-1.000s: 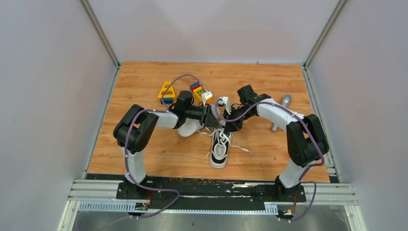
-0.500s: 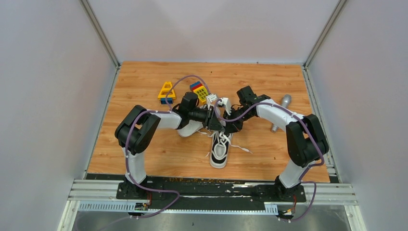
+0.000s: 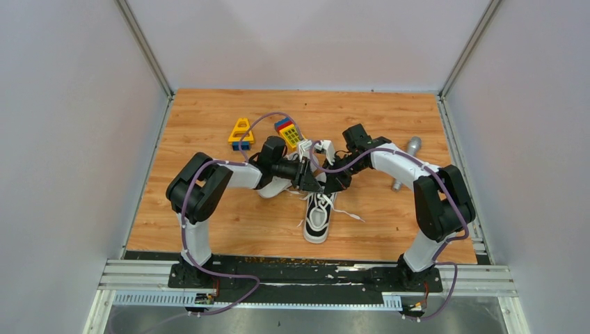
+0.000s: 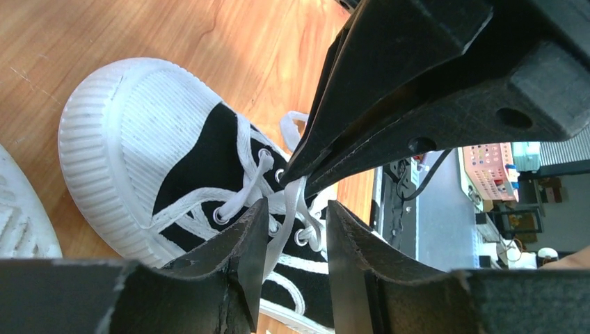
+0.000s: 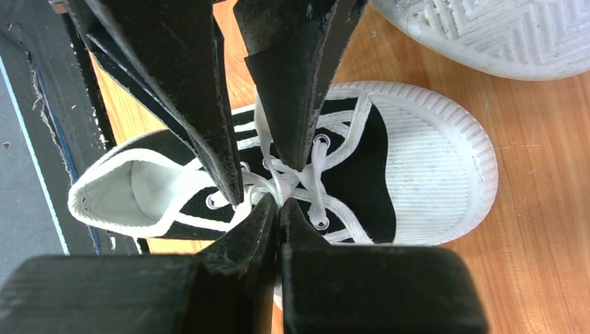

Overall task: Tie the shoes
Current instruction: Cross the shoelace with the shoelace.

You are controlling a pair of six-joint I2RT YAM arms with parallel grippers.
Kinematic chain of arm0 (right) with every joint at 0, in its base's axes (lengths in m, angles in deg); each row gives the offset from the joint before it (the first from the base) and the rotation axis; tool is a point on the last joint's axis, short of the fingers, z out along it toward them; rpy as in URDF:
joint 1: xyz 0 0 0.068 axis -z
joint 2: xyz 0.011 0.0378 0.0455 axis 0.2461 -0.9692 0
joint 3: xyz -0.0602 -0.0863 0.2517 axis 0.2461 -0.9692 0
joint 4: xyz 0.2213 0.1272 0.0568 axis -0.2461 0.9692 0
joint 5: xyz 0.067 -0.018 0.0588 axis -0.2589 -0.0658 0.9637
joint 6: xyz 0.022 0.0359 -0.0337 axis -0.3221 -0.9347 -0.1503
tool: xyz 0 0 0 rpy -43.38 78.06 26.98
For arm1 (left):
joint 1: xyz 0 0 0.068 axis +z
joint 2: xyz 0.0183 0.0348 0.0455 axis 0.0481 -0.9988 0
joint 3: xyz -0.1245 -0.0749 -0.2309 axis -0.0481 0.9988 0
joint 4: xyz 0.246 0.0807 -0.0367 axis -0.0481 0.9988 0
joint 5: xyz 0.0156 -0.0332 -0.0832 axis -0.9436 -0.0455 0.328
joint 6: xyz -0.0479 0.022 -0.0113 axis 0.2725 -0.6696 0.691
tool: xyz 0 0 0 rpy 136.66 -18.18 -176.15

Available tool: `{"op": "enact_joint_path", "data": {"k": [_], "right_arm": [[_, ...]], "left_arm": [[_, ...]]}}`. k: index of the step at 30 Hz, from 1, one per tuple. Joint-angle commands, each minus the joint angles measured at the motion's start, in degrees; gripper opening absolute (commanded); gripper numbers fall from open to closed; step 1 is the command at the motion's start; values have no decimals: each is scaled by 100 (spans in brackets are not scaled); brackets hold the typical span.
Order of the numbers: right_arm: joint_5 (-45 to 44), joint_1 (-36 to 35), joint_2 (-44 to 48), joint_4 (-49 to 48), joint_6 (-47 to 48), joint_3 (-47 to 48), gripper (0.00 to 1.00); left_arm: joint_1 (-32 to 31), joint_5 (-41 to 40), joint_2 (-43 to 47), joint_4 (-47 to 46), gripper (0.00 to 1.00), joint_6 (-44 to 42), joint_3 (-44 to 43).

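Observation:
One shoe stands upright on the table, black canvas with a white toe cap and white laces. The other shoe lies beside it with its white sole showing. Both grippers meet over the upright shoe's lacing. My right gripper is shut on a white lace just above the eyelets. My left gripper is open, its two fingers either side of the strand that hangs below that pinch. From above, the left gripper and right gripper almost touch.
A yellow toy block and a multicoloured block lie behind the left arm. A grey metal cylinder lies at the right, behind the right arm. A loose lace end trails right of the upright shoe. Walls close three sides.
My left gripper has moved a little lower, beside the right gripper over the laces, and its jaws have narrowed slightly. The right gripper has kept its pinch and place.

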Motion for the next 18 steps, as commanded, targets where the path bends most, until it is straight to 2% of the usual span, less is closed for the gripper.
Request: {"op": "enact_joint_path", "data": {"k": [1, 8, 13, 18], "right_arm": [[-38, -14, 142, -128, -136, 191, 0], [-62, -15, 137, -111, -226, 234, 0], [-62, -18, 146, -97, -271, 242, 0], [-61, -14, 134, -101, -338, 259, 0]], "left_arm": [[-43, 122, 169, -316, 43, -72, 42], [-151, -104, 213, -20, 38, -370, -7], [-178, -399, 199, 252, 29, -479, -95], [-179, -284, 150, 200, 32, -354, -190]]}}
